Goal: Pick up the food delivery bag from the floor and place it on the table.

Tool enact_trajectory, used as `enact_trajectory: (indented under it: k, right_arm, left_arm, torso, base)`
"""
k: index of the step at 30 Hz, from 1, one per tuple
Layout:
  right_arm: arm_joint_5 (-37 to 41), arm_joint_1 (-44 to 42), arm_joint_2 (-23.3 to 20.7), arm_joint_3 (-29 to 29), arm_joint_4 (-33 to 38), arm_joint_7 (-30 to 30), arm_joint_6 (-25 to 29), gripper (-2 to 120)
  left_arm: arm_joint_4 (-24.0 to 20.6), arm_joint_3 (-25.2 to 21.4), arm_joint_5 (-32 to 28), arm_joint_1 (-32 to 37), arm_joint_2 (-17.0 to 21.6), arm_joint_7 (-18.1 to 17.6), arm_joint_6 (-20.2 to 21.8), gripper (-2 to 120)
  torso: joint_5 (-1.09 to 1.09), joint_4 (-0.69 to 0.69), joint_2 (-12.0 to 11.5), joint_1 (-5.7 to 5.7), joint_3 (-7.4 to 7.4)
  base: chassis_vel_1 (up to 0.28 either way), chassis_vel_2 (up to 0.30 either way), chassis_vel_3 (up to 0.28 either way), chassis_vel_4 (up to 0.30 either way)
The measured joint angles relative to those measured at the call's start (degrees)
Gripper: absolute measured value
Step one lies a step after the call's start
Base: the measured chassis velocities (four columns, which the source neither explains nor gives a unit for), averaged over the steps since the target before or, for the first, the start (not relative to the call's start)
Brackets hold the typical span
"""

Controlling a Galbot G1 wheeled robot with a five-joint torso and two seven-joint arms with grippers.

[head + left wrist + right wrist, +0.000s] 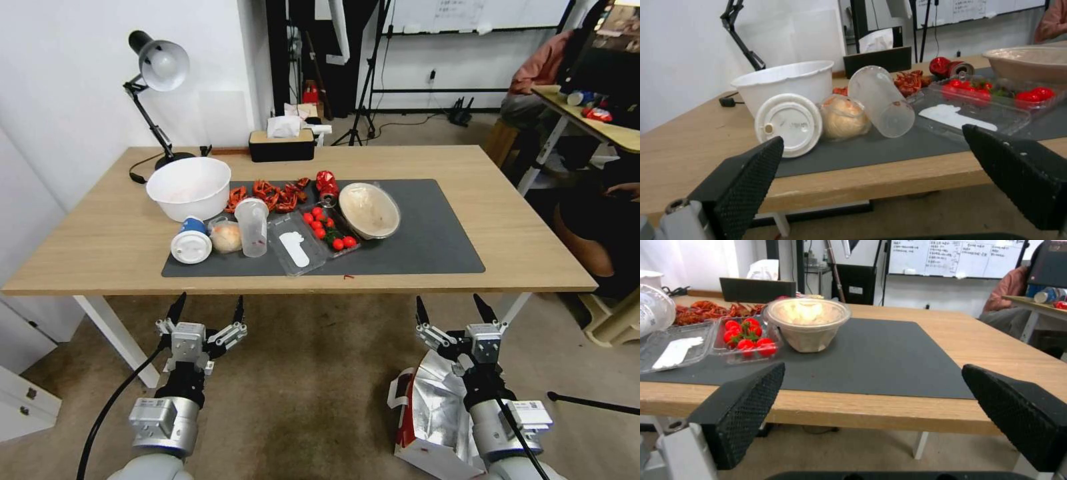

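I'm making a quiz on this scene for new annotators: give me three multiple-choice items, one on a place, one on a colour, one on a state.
1. Where is the bag?
A. on the table
B. on the floor under the right arm
C. in the left gripper

2. What colour is the mat?
A. dark grey
B. green
C. yellow

3. How do the right gripper's fingers stand?
A. shut on the bag
B. shut on nothing
C. open

Key:
1 B: the bag lies on the floor, below the right gripper, off the table.
2 A: the mat is dark grey.
3 C: the fingers are spread with nothing between them; the left gripper is open too.
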Motion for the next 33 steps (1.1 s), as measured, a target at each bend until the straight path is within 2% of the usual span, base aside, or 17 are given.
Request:
enact_trajectory:
  k: [27, 29, 30, 31, 33]
  right_arm:
    - [1.0, 0.4, -0.4, 0.5, 0.2, 0.0, 0.1, 100]
    - [1.7, 2.9, -2.0, 4.6, 2.1, -0.7, 1.6, 100]
    - [1.7, 2.9, -2.0, 4.6, 2.1, -0.7, 1.6, 100]
    - [1.7, 3.1, -2.1, 4.8, 2.4, -1.0, 1.0, 100]
    - [1.8, 3.2, -2.3, 5.2, 2.9, -2.1, -0.2, 100]
  left_arm:
    - [0.0, 0.0, -0.1, -0.1, 0.1, -0.1, 0.0, 100]
    - [0.6, 1.1, -2.1, -2.2, 2.2, -2.5, 0.0, 98]
    - [0.6, 1.1, -2.1, -2.2, 2.2, -2.5, 0.0, 98]
    - [1.0, 2.0, -3.6, -3.8, 3.8, -4.2, -0.1, 97]
    - [2.4, 4.5, -8.0, -8.5, 8.5, -9.4, -0.2, 98]
  torso:
    - [0.02, 0.0, 0.0, 0.0, 0.0]
    - [-0.06, 0.06, 0.0, 0.0, 0.0]
    - [-0.06, 0.06, 0.0, 0.0, 0.0]
    - [0.02, 0.01, 0.0, 0.0, 0.0]
    - [-0.03, -0.01, 0.0, 0.0, 0.0]
  base:
    - [0.0, 0.0, 0.0, 0.0]
    - [0.0, 0.0, 0.0, 0.0]
    - [0.0, 0.0, 0.0, 0.0]
    - [0.0, 0.0, 0.0, 0.0]
    - [0.0, 0.0, 0.0, 0.0]
